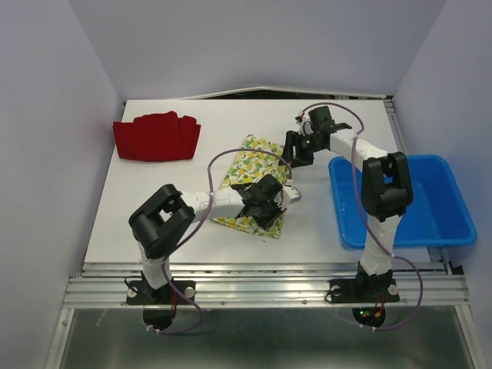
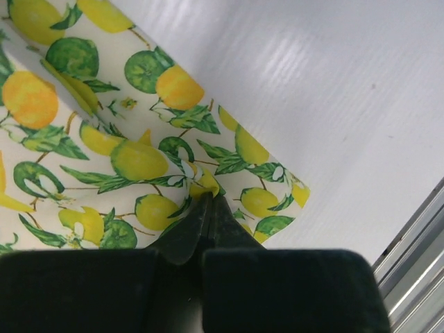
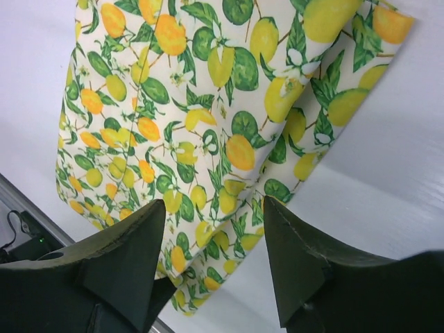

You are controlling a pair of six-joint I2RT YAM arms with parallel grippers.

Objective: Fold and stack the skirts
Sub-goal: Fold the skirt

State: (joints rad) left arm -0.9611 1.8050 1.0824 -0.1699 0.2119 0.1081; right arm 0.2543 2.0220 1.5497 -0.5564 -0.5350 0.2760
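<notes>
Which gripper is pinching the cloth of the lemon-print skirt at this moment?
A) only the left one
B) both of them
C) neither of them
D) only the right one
A: in the left wrist view the left gripper is shut on a small fold of the lemon skirt, while the right gripper is open, with its fingers wide apart over the cloth.

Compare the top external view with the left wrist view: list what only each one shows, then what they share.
Only the top external view: the red skirt at the table's far left, the blue bin on the right, and the right gripper over the far edge of the lemon skirt. Only the left wrist view: the left gripper shut, pinching a small tuck of cloth near the skirt's corner. Both: the lemon skirt and the white table.
</notes>
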